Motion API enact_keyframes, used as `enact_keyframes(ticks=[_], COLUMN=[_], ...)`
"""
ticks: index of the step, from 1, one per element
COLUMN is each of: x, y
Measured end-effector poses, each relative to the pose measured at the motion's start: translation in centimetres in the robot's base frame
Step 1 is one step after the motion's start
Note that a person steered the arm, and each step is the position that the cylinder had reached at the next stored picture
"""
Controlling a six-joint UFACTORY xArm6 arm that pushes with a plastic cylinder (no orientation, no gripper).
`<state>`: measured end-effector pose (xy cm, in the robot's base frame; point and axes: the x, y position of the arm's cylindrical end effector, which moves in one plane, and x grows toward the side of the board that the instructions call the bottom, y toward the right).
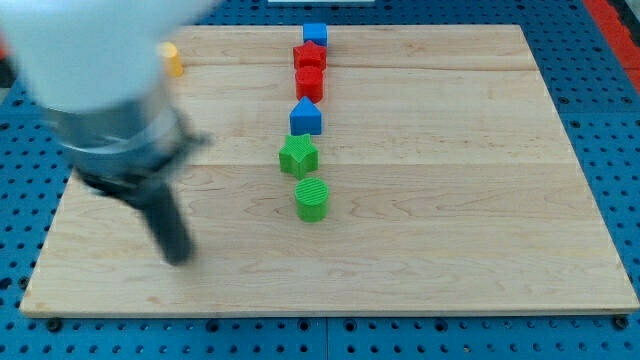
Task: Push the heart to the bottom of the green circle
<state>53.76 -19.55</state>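
My tip [180, 256] rests on the wooden bench [480, 200] at lower left, well apart from the green circle [312, 199]; there is no pincer to judge. The yellow block [173, 58], perhaps the heart, sits upper left, half hidden. Up from the circle run a green star [298, 155], blue block [306, 117], two red blocks [309, 69] and a blue cube [316, 34].

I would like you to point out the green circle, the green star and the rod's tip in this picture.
green circle [312, 194]: camera view, on its ribbed top face.
green star [298, 155]: camera view, on the middle of its top face.
my tip [179, 257]: camera view, on the rod's very lower end, to the circle's left.
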Motion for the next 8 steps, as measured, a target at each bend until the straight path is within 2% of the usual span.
enact_keyframes(ticks=[1,2,3,4,5,6,7,8], x=[-6.3,-15.7,-18.6,-22.2,-30.2,-30.4,-23.2,-19.8], y=[-2.8,-7.5,-11.0,-10.8,-9.5,-3.5,0.3,4.7])
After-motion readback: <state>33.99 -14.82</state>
